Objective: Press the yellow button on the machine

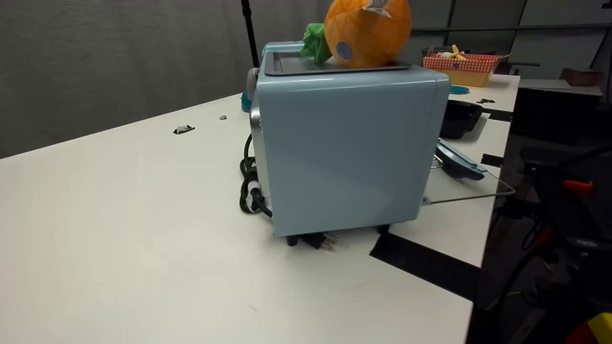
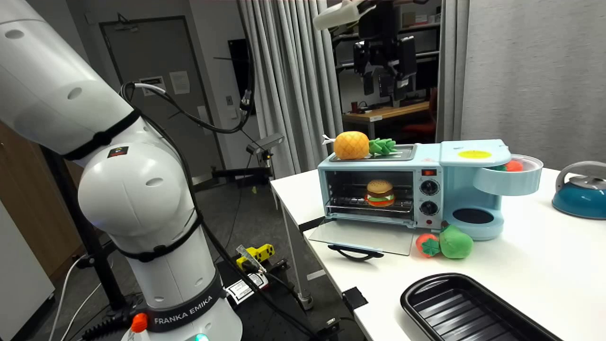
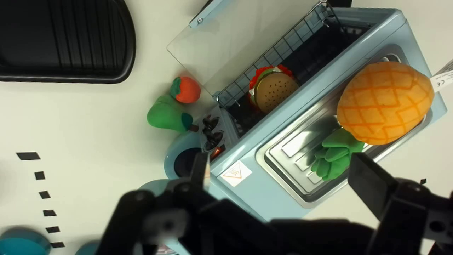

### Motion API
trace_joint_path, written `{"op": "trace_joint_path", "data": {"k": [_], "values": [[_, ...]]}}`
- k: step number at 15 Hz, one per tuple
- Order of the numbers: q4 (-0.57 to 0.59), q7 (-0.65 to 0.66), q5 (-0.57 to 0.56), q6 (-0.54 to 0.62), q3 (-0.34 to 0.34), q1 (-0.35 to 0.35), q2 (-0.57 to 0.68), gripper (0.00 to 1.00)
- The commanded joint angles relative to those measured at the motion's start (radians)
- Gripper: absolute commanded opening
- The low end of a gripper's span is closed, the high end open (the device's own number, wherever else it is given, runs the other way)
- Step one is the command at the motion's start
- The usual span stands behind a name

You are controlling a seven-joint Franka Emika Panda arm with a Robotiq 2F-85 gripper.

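The machine is a pale blue toaster oven with a coffee-maker part on one end; it shows in both exterior views (image 1: 349, 153) (image 2: 427, 161) and in the wrist view (image 3: 254, 198). A flat yellow oval, the yellow button (image 2: 475, 154), lies on top of the coffee-maker part. In the wrist view the button is hidden, with the gripper covering that end. My gripper (image 2: 384, 87) is high above the machine, apart from it. In the wrist view the gripper (image 3: 283, 173) has its fingers wide apart with nothing between them. In an exterior view it is out of sight.
A pineapple plush (image 2: 351, 145) lies on the machine's top tray (image 3: 297, 191). The glass door (image 2: 364, 236) is folded down, with a toy burger (image 2: 379, 192) inside. A tomato (image 2: 427, 245), a green pear (image 2: 455, 241), a black pan (image 2: 464, 303) and a blue kettle (image 2: 580, 196) stand nearby.
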Motion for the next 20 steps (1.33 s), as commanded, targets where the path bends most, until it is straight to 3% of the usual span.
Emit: {"op": "trace_joint_path", "data": {"k": [1, 20], "values": [[0.002, -0.005, 0.006, -0.002, 0.012, -0.015, 0.001, 1.00], [0.008, -0.004, -0.003, -0.023, 0.015, -0.017, 0.004, 1.00]]}}
